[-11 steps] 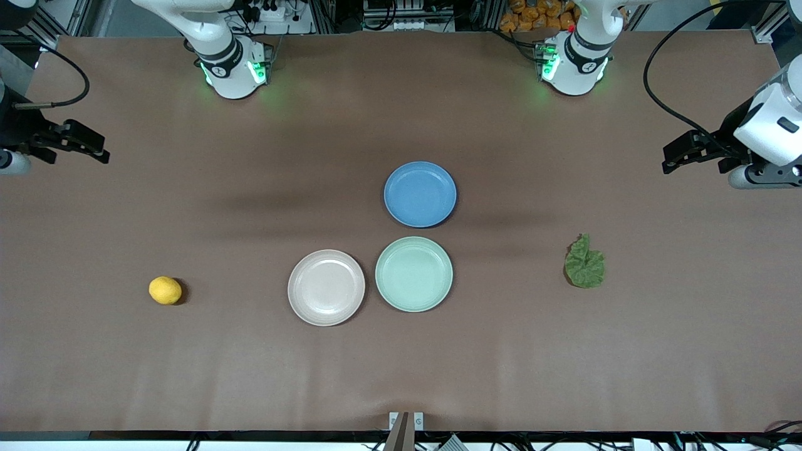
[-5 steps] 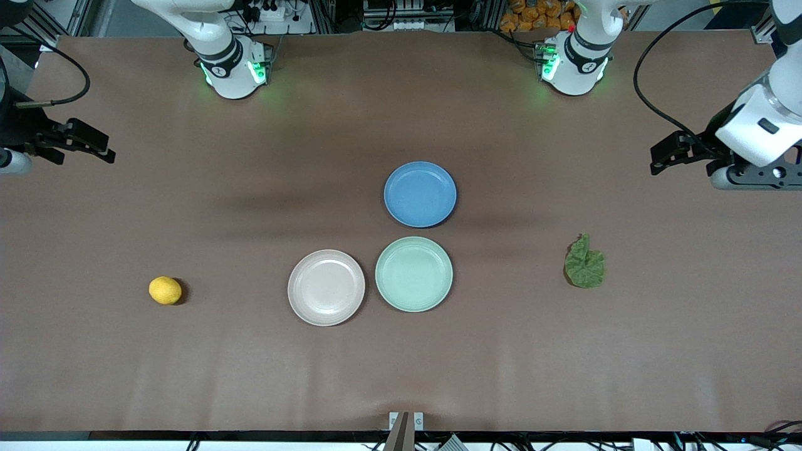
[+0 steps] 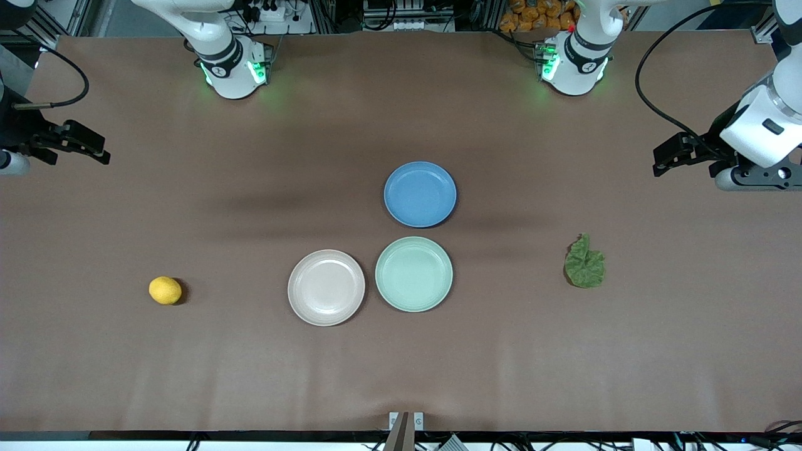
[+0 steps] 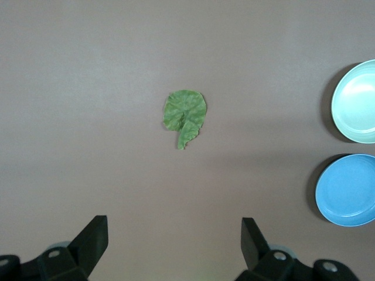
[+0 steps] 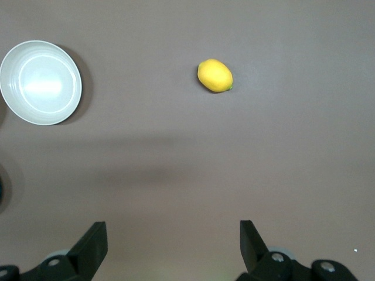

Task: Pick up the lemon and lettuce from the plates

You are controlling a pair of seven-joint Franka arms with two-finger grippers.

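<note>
I'm looking down on a wide brown bench [image 3: 401, 376] with the two arm bases along one edge and cables and clutter past it. Three plates sit close together mid-bench: a beige-pink plate [image 3: 326, 287] beside a mint plate [image 3: 413, 274], and a blue plate [image 3: 420, 193] just farther from the front camera than the mint one. All three are bare, so nothing is on a plate to pick off.

The lemon [image 3: 165, 290] lies on the bare bench toward the right arm's end, well apart from the beige-pink plate. The right tool [image 3: 94, 150] hangs over that same end, jaws released wide and grasping nothing; in its wrist view the lemon [image 5: 215, 75] sits ahead of the spread fingers, its long axis slanted across the gap rather than along it.

The lettuce [image 3: 584, 263] lies flat toward the left arm's end, well apart from the mint plate. The left tool [image 3: 667, 158] is over that end, also released and empty. Each arm is clearly the nearer one to its own item.

The lemon is small, oval, yellow-orange. The lettuce [image 4: 185, 116] is a crinkled green leaf, its short stem pointing toward the left tool.
</note>
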